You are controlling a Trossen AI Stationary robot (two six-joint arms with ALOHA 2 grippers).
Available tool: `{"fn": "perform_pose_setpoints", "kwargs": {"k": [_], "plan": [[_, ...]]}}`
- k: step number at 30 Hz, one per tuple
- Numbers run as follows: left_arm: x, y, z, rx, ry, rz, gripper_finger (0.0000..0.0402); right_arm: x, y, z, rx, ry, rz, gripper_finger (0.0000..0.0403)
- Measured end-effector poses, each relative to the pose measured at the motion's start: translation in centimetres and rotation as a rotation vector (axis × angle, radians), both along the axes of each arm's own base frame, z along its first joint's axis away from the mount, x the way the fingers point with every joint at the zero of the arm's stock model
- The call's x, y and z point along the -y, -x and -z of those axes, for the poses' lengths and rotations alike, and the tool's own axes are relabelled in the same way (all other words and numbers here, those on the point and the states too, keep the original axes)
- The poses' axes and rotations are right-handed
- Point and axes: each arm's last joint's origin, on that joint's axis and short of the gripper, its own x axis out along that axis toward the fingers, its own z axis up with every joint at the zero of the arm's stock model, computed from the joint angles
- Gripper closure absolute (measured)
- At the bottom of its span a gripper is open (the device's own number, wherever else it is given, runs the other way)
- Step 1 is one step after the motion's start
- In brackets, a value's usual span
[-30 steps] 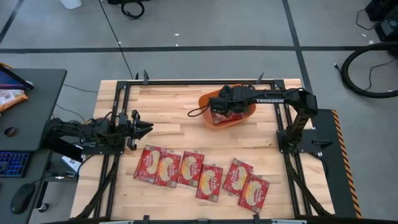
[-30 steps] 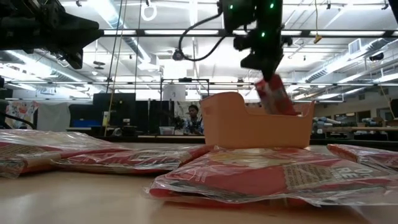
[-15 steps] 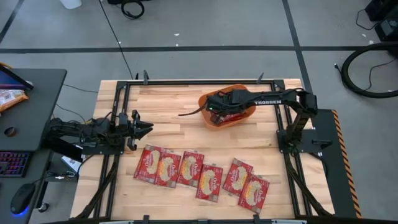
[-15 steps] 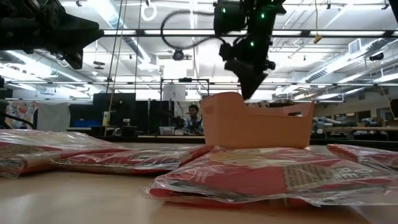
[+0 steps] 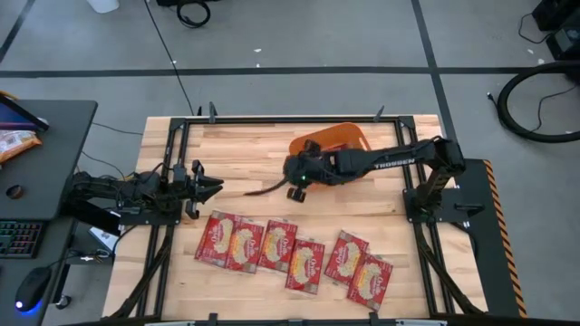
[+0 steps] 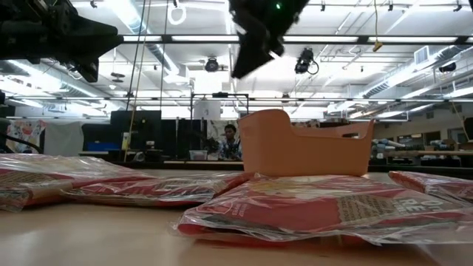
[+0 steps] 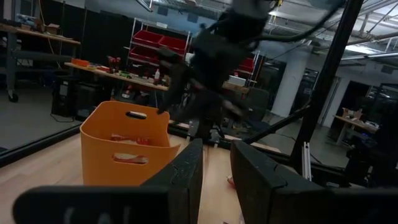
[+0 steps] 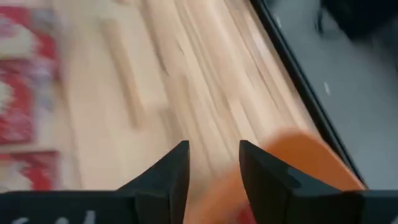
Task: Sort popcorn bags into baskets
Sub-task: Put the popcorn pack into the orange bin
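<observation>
Since the earlier frame the right tool (image 5: 296,184) had been swung, open and empty, off the orange tub (image 5: 337,139), packets seen inside, toward six popcorn bags (image 5: 294,254) overlapped on the surface (image 5: 245,158), where two might be pinched together.

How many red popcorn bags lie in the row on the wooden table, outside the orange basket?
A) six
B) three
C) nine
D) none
A: the high view shows six popcorn bags lying in a row along the near part of the table, all outside the orange basket.
</observation>
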Motion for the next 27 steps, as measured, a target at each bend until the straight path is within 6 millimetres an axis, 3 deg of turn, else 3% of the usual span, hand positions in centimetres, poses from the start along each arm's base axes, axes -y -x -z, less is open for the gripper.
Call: {"fn": "perform_pose_setpoints", "kwargs": {"k": [3,11,17,21,27], "plan": [[0.0,0.0,0.0,0.000,0.000,0.000,0.0315,-2.3,-1.0,0.3,0.053,-0.003,-0.105,0.0252],[0.0,0.0,0.0,-0.003,0.001,-0.004,0.0315,-8.3,-2.9,4.3,0.026,0.044,-0.273,0.0240],[0.0,0.0,0.1,-0.005,0.002,-0.011,0.0315,-11.8,-3.4,6.8,-0.038,-0.054,-0.396,0.0240],[-0.1,0.0,0.1,-0.008,0.003,-0.021,0.0315,-13.6,-3.1,7.9,-0.090,-0.114,-0.428,0.0242],[-0.1,0.0,0.1,-0.009,0.005,-0.022,0.0315,-15.1,-1.0,9.4,-0.283,-0.207,-0.372,0.0243]]}}
